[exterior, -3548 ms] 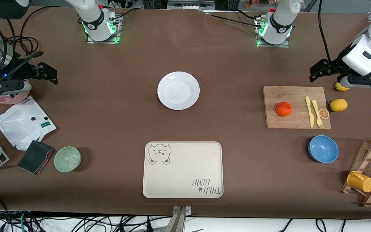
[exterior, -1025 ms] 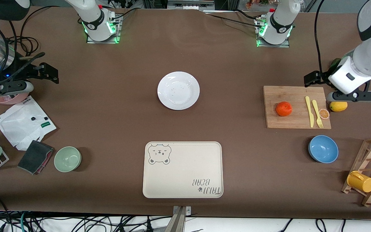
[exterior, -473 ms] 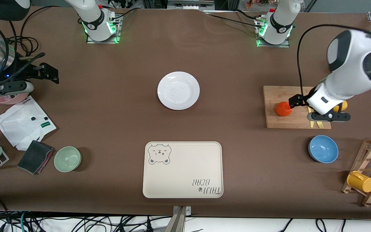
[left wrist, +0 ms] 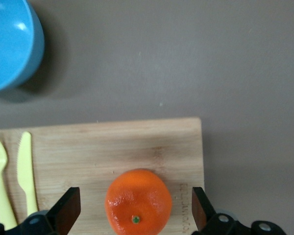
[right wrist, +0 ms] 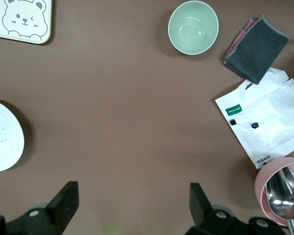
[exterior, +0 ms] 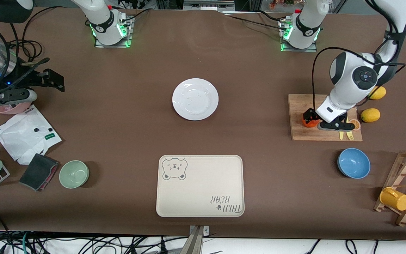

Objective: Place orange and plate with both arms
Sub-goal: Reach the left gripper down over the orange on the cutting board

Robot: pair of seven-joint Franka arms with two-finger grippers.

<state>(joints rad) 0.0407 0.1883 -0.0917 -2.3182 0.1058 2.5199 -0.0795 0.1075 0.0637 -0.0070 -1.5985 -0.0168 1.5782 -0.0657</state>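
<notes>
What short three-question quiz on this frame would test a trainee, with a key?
1. True or false: the left gripper is shut on the orange.
2. What does the orange rest on?
A. the plate
B. the cutting board
C. the bear-print tray
3. Which gripper waits over the table's end, away from the plate?

Key:
1. False: its open fingers are still above the orange, coming down to it.
2. B
3. The right gripper.
</notes>
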